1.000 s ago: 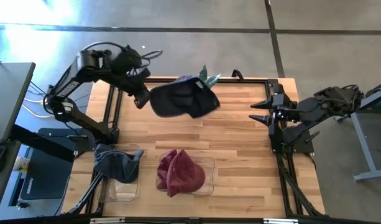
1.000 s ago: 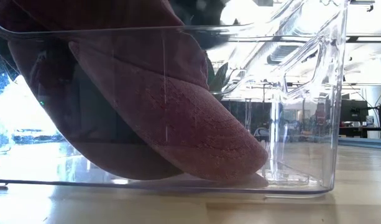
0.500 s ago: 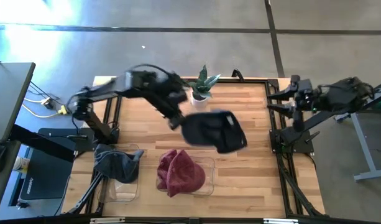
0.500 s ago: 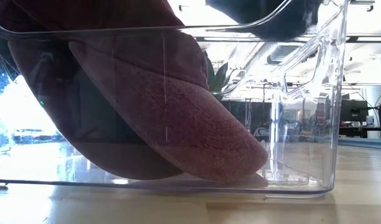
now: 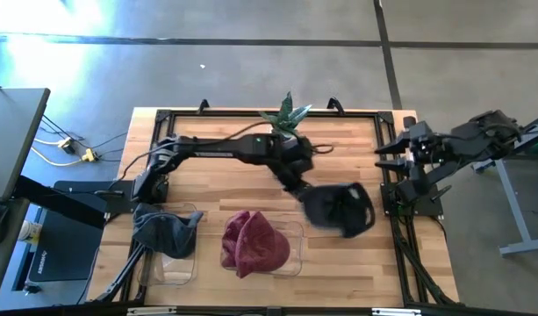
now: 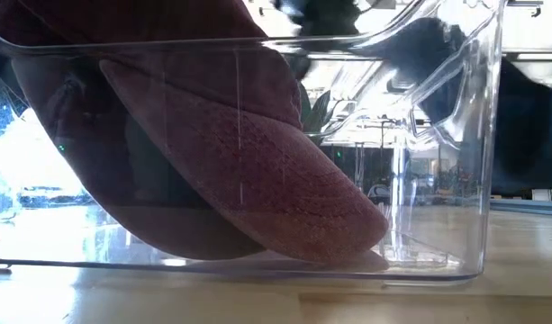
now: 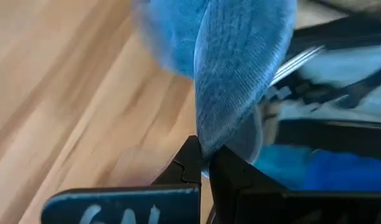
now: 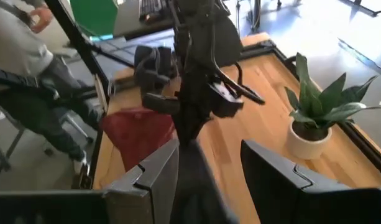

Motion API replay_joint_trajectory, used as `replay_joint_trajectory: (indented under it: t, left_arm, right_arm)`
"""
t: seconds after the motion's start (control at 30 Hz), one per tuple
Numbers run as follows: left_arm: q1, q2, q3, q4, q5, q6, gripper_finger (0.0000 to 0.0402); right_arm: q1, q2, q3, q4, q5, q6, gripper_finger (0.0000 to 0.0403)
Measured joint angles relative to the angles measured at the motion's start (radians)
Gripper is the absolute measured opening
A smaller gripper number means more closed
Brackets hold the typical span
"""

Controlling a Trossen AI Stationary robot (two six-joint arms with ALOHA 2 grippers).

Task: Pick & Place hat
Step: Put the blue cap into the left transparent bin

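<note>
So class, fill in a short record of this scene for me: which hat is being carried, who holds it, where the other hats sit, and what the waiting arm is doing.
carried hat: dark hat, held above the table's right side
holder: left gripper, jaws shut on the hat's edge, arm stretched across the table
red hat: red hat in a clear bin at the front edge
grey hat: grey hat in another clear bin at the front left
plant: potted plant at the back edge
waiting arm: right gripper at the table's right edge, jaws open
</note>
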Motion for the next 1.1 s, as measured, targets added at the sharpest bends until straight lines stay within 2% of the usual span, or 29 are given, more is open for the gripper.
replay_joint_trajectory:
  t: [0.07,0.13,0.3,0.57,0.7,0.87,1.1]
  left_arm:
    - [0.000,0.043,0.009,0.086,0.018,-0.010,0.0001]
    - [0.000,0.058,0.003,0.036,0.021,-0.019,0.0001]
    - [0.000,0.119,0.005,0.053,0.012,-0.016,0.0001]
    - [0.001,0.149,0.003,0.039,-0.035,0.004,0.0009]
    - [0.004,0.141,0.007,0.040,-0.059,0.013,0.0033]
    - [0.026,0.142,0.006,0.017,-0.087,0.014,0.0082]
    - [0.111,0.142,0.006,-0.009,-0.028,0.030,0.0162]
  right_arm:
    - [0.000,0.009,0.000,-0.013,-0.009,0.000,0.0170]
    - [0.000,0.013,0.000,-0.024,-0.018,0.000,0.0170]
    - [0.000,0.025,0.000,-0.026,-0.034,0.000,0.0170]
    - [0.000,0.025,0.000,-0.026,-0.033,0.000,0.0170]
    - [0.000,0.025,0.000,-0.029,-0.033,0.000,0.0170]
    - [0.000,0.025,0.000,-0.032,-0.032,0.000,0.0170]
    - [0.000,0.039,-0.002,-0.044,-0.030,0.048,0.0169]
